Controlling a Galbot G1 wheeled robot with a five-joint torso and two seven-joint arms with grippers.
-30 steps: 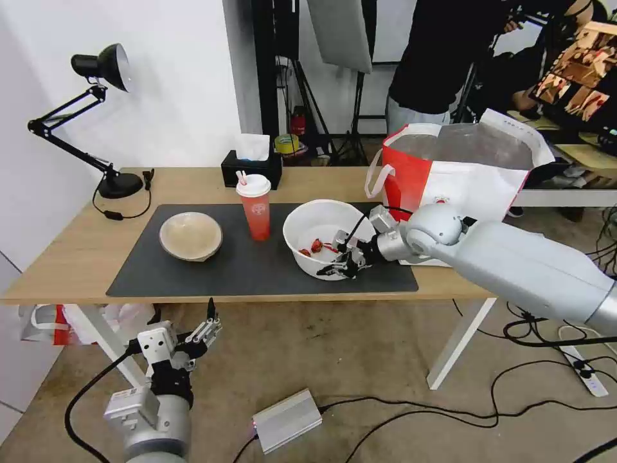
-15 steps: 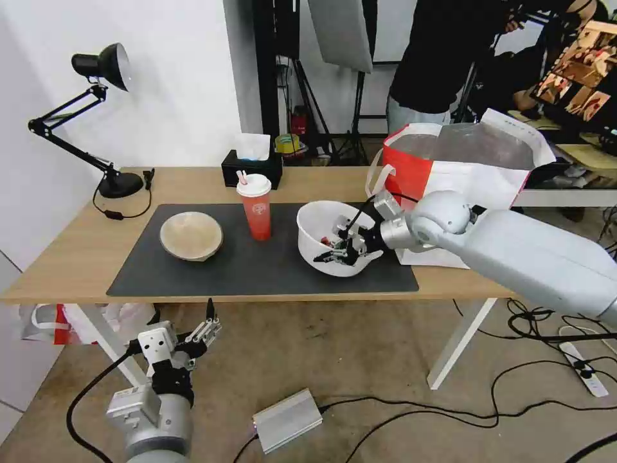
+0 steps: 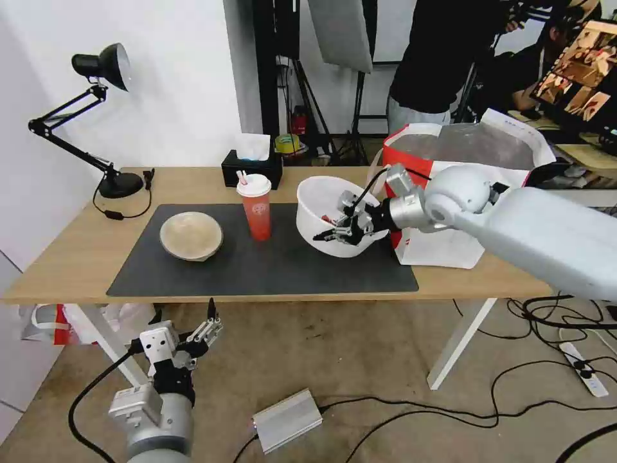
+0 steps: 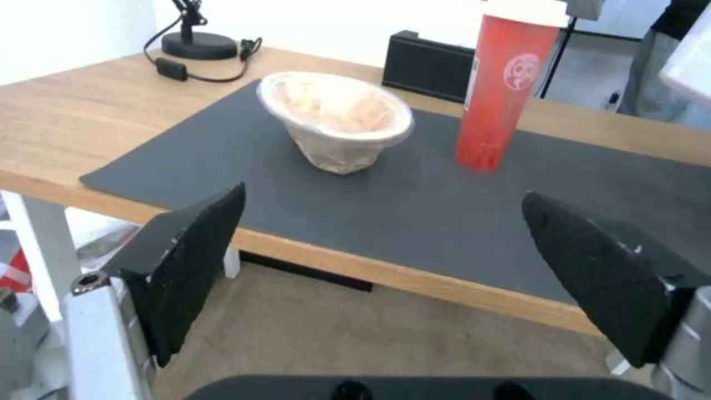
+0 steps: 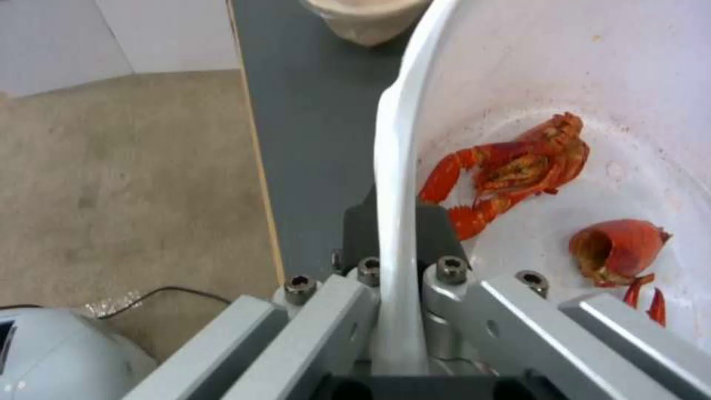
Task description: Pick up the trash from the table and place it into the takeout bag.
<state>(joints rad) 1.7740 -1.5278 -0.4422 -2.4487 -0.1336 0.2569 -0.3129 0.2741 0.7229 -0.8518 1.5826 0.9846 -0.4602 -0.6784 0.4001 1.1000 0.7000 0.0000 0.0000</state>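
Since earlier, right tool (image 3: 347, 230) clamping white bowl (image 3: 321, 199) rim, lifted, tilted bagward.

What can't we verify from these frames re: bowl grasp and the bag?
- Takeout bag interior: head view shows just the silvery lining near the top; its walls hide the bottom.
- White bowl far rim and underside: cut off by the right wrist view's edge; in the head view the right gripper covers the pinched rim.
- Red cup lid: cut off at the left wrist view's edge.
- Left gripper: open, in front of the table.
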